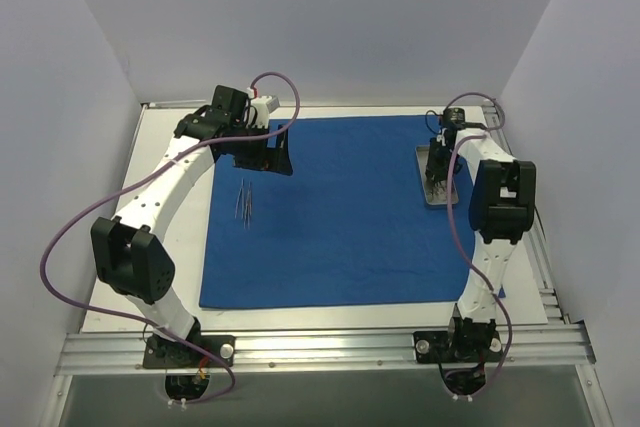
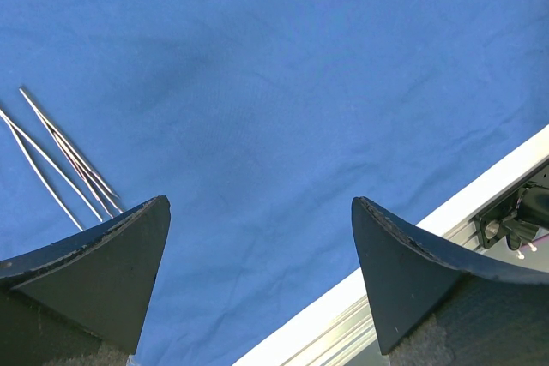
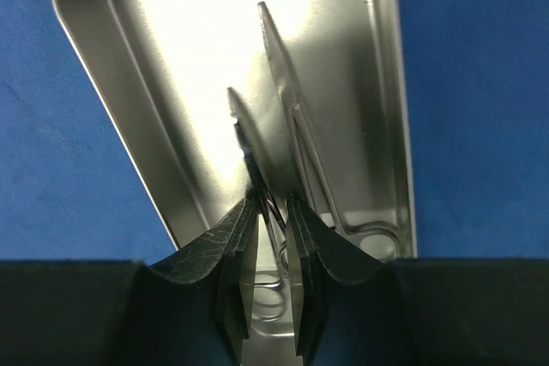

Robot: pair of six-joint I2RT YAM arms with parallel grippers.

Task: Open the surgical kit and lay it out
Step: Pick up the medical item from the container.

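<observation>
As the blue wrap lies spread flat over most of the table, step: setting out the instruments, it seems.
Tray: on the wrap, near the table's far-right corner.
Left gripper: jaws spread wide, empty, near the far-left corner.
Right gripper: jaws narrowly apart astride a forceps in the tray; whether they pinch it cannot be told.
Tweezers: on the wrap, toward the left edge.
Next move: probably a firm pinch and a level lift.
Views: only the right wrist view shows a second forceps.
</observation>
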